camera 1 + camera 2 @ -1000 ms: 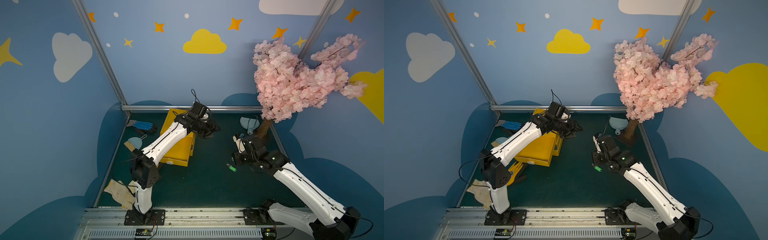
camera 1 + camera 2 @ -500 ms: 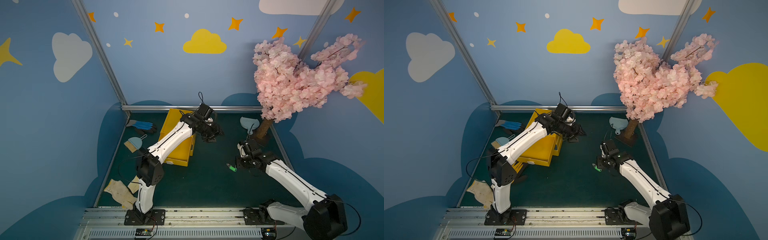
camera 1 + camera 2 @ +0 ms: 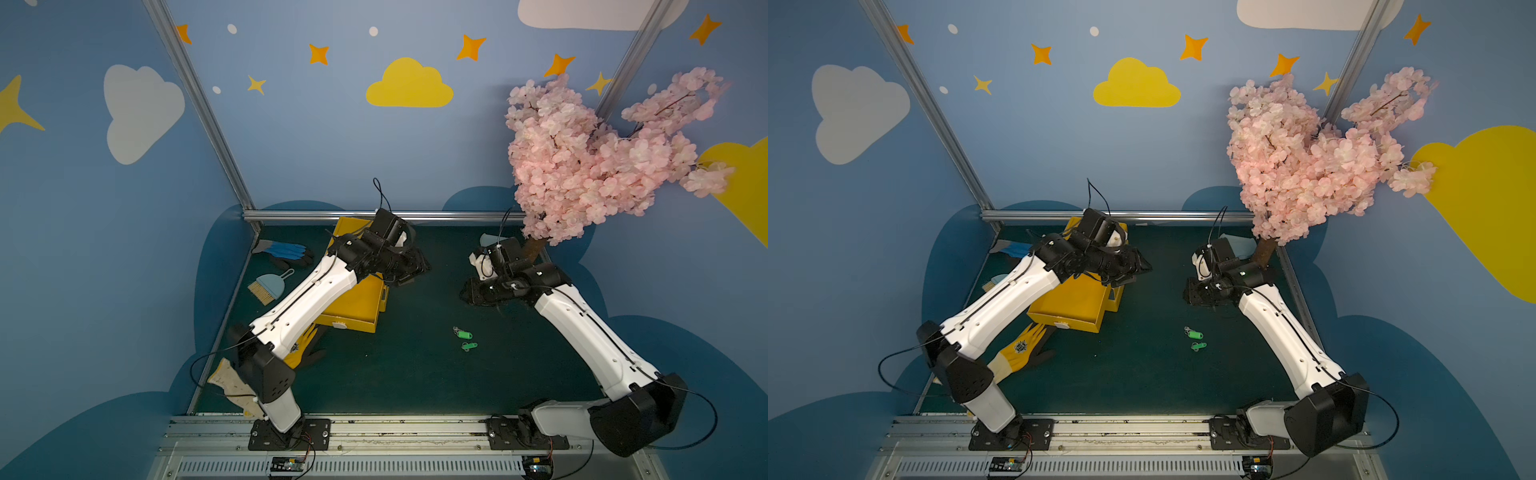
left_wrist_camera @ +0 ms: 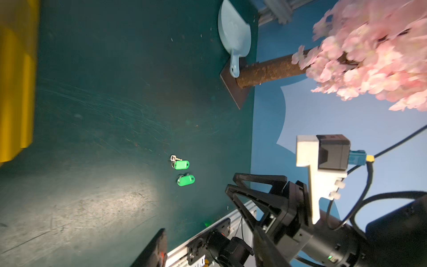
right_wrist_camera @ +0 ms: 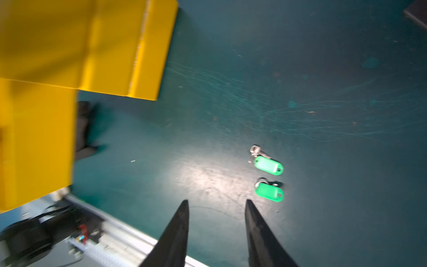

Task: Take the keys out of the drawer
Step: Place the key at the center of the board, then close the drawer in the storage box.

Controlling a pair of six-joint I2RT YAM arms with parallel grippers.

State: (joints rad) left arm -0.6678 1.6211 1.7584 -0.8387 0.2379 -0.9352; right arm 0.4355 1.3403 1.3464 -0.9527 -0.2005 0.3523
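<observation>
Green-tagged keys (image 5: 268,165) are spotted lying on the dark mat (image 3: 415,374), outside the yellow drawer box (image 3: 357,307) and well apart from it. The right gripper (image 5: 216,203) is held spread and empty near them. The left gripper (image 3: 415,266) is seen beside the box; its spread cannot be told.

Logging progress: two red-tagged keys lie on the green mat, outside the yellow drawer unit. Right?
No, the tags are green, not red. The right wrist view shows the two keys on the green mat, outside the yellow drawer unit.
</observation>
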